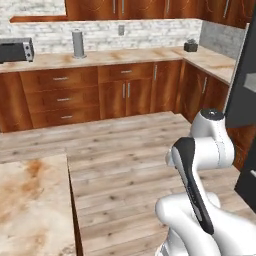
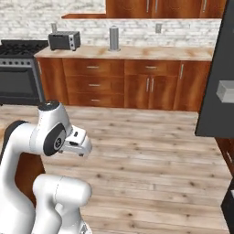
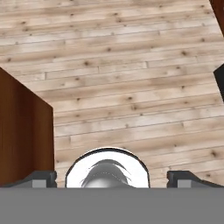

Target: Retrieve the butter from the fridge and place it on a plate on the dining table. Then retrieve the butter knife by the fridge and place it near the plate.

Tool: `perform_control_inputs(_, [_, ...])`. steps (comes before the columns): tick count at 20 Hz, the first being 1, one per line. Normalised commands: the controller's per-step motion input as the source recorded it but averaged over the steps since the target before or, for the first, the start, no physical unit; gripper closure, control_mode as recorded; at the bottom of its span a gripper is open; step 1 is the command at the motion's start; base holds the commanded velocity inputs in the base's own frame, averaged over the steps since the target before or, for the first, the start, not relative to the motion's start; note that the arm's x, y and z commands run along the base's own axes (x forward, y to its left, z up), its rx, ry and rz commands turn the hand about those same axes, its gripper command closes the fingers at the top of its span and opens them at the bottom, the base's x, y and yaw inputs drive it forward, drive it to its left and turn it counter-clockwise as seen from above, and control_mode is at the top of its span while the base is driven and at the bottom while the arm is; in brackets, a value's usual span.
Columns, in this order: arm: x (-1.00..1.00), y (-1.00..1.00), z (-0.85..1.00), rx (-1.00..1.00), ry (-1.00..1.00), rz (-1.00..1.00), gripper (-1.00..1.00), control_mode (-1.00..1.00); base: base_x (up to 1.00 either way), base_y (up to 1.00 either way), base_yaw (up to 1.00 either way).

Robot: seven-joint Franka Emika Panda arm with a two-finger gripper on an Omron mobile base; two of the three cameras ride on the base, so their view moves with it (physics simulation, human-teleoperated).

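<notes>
Claw (image 3: 112,179) open over floor; stove (image 2: 18,68) right-view.

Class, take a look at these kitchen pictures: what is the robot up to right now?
Nothing is being handled yet. The white arm is folded up over its base, and its gripper hangs open and empty above the plank floor. A corner of the marble dining table lies at its left, and the dark fridge stands at its right. The butter, plate and knife are not in sight, so the job is at its start.
</notes>
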Motion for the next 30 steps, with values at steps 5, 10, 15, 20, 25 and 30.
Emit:
perform_control_inputs(5, [0.00,0.00,0.00,0.00,0.00,0.00,-1.00,1.00,1.00,-0.20,-0.08])
perform_control_inputs(10, [0.00,0.00,0.00,0.00,0.00,0.00,-1.00,1.00,1.00,-0.20,-0.09])
perform_control_inputs(15, [0.00,0.00,0.00,0.00,0.00,0.00,-1.00,1.00,1.00,-0.15,-0.12])
perform_control_inputs(20, [0.00,0.00,0.00,0.00,0.00,0.00,-1.00,1.00,0.98,-0.13,-0.20])
perform_control_inputs(25, [0.00,0.00,0.00,0.00,0.00,0.00,-1.00,1.00,1.00,-0.16,-0.23])
perform_control_inputs(30, [0.00,0.00,0.00,0.00,0.00,0.00,-1.00,1.00,0.99,-0.21,-0.35])
